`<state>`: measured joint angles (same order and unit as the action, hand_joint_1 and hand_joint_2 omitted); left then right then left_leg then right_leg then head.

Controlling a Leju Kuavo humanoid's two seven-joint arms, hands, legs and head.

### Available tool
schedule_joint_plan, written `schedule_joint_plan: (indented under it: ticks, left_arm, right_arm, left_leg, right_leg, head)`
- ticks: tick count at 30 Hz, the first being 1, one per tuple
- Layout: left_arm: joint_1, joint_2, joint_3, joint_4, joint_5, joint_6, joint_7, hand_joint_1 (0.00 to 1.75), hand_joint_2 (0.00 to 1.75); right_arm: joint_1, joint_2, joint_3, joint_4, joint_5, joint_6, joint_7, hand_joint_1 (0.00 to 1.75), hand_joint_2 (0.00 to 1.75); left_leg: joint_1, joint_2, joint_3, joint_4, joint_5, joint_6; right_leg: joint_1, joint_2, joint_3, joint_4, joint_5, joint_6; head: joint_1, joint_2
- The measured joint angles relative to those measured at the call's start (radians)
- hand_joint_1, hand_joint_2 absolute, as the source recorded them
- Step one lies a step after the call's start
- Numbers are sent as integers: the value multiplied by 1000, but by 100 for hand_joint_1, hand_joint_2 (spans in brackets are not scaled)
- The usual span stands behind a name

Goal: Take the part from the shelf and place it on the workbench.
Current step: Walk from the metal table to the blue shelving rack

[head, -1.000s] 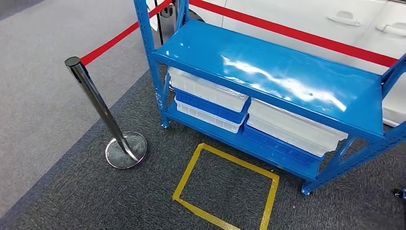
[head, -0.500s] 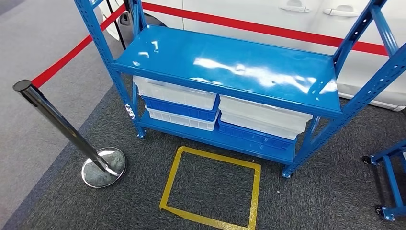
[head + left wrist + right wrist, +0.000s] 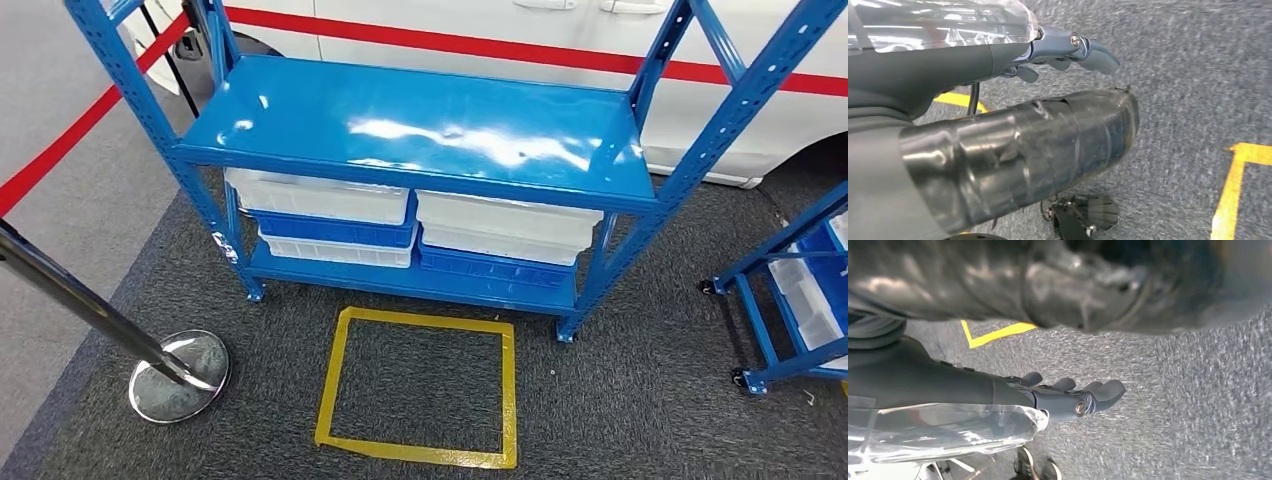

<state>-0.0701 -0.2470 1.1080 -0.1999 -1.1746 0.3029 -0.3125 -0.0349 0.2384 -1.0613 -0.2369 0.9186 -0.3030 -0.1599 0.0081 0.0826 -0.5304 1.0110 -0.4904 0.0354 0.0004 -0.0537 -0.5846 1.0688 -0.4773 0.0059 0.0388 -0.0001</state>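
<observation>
View has swung right — shelf point(image 3: 420, 130) now centred; left robot hand point(image 3: 1068, 50) and right robot hand point(image 3: 1073, 395) empty, fingers loosely extended.

Blue metal shelf point(image 3: 430, 125) stands upright, glossy top bare, beside yellow square.

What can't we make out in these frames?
- Bin contents: head view, hidden under the blue shelf top deck.
- Second rack: head view, cut by the right edge.
</observation>
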Motion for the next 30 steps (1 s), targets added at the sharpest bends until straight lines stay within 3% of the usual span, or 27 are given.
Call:
schedule_joint_plan:
  ticks: [2,4,5,7,8,10,11,12,15,17,19,21,23,25,26,27,28,30]
  left_arm:
    - [-2,-1,0,0,0,0,0,0,0]
    - [-4,-2,0,0,0,0,0,0,0]
    - [-5,-2,0,0,-1,0,0,0,0]
    - [-4,-2,0,0,-1,0,0,0,0]
    - [-3,-2,1,0,-1,0,0,0,0]
    - [0,-1,1,0,0,0,1,0,0]
    - [2,0,1,0,0,0,1,0,0]
    - [2,0,1,0,0,0,1,0,0]
    - [1,1,1,0,-1,-1,1,0,0]
    - [-4,2,0,0,-5,-2,1,0,87]
    - [-7,2,0,0,-9,-5,1,0,175]
    - [-7,2,0,0,-13,-7,0,0,175]
    - [-5,2,-1,0,-20,-10,-6,0,175]
    - [-3,2,-3,0,-25,-14,-14,0,175]
    - [-2,2,-3,0,-26,-16,-17,0,175]
    - [-1,2,-4,0,-27,-17,-19,0,175]
    - [0,2,-4,0,-26,-17,-20,0,175]
    - [-1,3,-10,-1,-19,-18,-20,0,175]
  right_arm:
    - [-2,0,0,0,0,0,0,0,0]
    - [-2,0,0,0,0,0,0,0,0]
    - [-2,0,0,0,0,0,0,0,0]
    - [-2,1,0,0,0,0,0,0,0]
    - [-3,1,0,0,1,0,0,0,0]
    - [-3,1,0,0,2,0,0,0,0]
    - [-2,1,0,0,3,0,0,0,0]
    - [-1,1,0,0,4,-1,0,0,0]
    - [0,1,0,0,10,-5,12,0,0]
    - [0,1,-1,0,12,-8,36,0,0]
    - [1,1,-2,1,12,-9,60,0,0]
    - [1,1,-3,1,12,-9,76,0,0]
    - [-1,1,-3,2,12,-9,86,0,87]
    - [-4,1,-4,2,14,-8,93,0,175]
    - [-5,1,-4,2,16,-7,95,0,175]
    - [-6,1,-4,2,18,-6,94,0,175]
    - [-5,1,-5,2,20,-4,92,0,175]
    - [-1,1,-2,2,17,0,88,0,175]
  left_leg:
    - [-1,17,5,-1,-4,-11]
    - [-1,34,11,-5,-7,-23]
    - [-1,22,12,0,-13,-29]
    - [2,-29,-12,61,-56,-39]
    - [4,-58,-39,120,-89,-43]
    - [5,-74,-103,250,-141,-47]
    - [5,-75,-119,278,-140,-48]
    - [5,-75,-119,270,-119,-48]
    - [4,-84,-43,83,-12,-40]
    - [2,-92,-14,10,8,-31]
    - [-1,-94,-13,5,7,-22]
    - [1,-90,-11,-2,13,-9]
    - [4,-84,-10,-8,20,1]
    - [4,-77,-13,-9,20,5]
    - [3,-73,-13,-8,20,5]
    - [3,-69,-13,-8,19,5]
    - [3,-66,-12,-8,18,4]
    - [3,-63,-7,-8,15,0]
  right_leg:
    - [11,-19,19,-46,6,-16]
    - [9,2,19,-52,11,-26]
    - [5,13,22,-59,15,-31]
    - [-3,34,28,-72,25,-41]
    - [-3,44,28,-73,27,-44]
    - [-3,70,26,-71,28,-47]
    - [-3,84,25,-70,27,-47]
    - [-3,97,26,-67,26,-46]
    - [-2,123,26,-54,18,-39]
    - [0,130,22,-44,12,-30]
    - [-1,131,19,-43,11,-19]
    - [-3,123,18,-39,6,-8]
    - [-5,93,-8,20,-35,3]
    - [-8,67,-67,145,-102,13]
    - [-10,63,-96,204,-122,16]
    - [-12,61,-112,234,-125,18]
    - [-13,60,-109,226,-107,18]
    - [-14,54,-49,106,-37,12]
  head:
    - [0,0]
    - [-1,0]
    - [0,0]
    - [-1,0]
    - [-1,0]
    - [-1,0]
    - [-1,0]
    - [-1,0]
    - [-1,0]
    - [-1,0]
    - [-1,0]
    - [0,0]
    - [0,0]
    - [0,0]
    - [0,0]
    - [0,0]
    - [0,0]
    - [0,0]
